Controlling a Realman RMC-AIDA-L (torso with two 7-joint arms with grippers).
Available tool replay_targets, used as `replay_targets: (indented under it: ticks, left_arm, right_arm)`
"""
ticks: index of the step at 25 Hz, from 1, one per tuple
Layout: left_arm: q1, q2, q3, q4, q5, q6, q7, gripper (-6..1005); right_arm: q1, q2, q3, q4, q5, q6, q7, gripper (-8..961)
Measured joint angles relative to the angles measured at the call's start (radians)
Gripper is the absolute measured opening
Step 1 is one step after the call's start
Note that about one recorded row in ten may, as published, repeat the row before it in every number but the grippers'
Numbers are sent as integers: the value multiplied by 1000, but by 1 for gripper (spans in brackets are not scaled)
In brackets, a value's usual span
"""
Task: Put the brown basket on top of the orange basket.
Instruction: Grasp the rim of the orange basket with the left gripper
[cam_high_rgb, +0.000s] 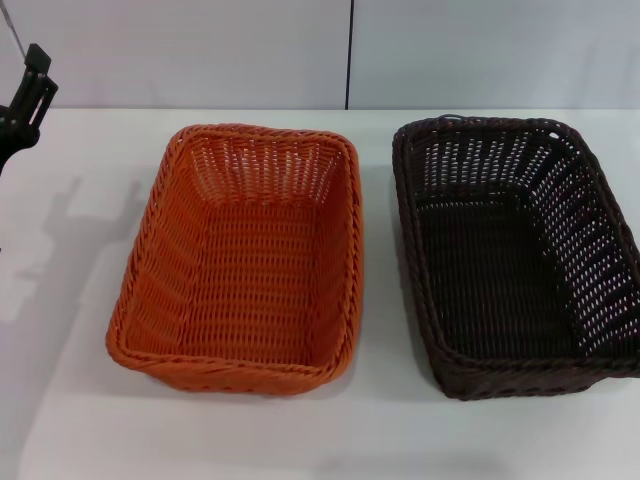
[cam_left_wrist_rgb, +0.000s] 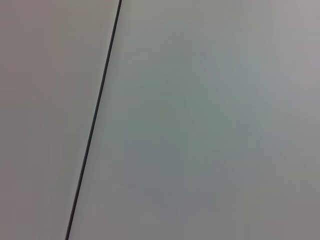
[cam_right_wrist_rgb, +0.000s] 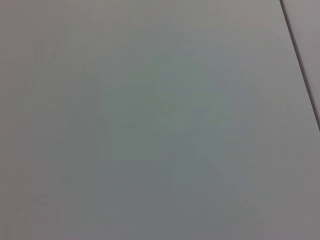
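At about ten o'clock in our head view, our left gripper (cam_high_rgb: 25, 95) hangs raised above the white table (cam_high_rgb: 70, 300), well apart from both baskets. Only part of it shows at the edge, so we cannot tell how it is set.

Near the centre, leaning toward nine o'clock, the orange basket (cam_high_rgb: 245, 260) sits upright on the table, its braided rim facing up and its inside bare.

At about three o'clock the brown basket (cam_high_rgb: 515, 255) stands upright on the table too, just beside the orange one with a narrow strip of table between them; they do not touch. Its right side runs out of view.

We do not see our right gripper. Both wrist views show only a pale wall panel (cam_left_wrist_rgb: 200, 125) crossed by a thin dark seam (cam_left_wrist_rgb: 95, 115).
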Motion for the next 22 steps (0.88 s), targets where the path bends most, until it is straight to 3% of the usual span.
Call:
replay_targets:
  ticks: [22]
  left_arm:
    - [-10,3,-11,10,-3,-33,-4,843]
  right_arm:
    - [-17,0,-22,8,4,-22,6,596]
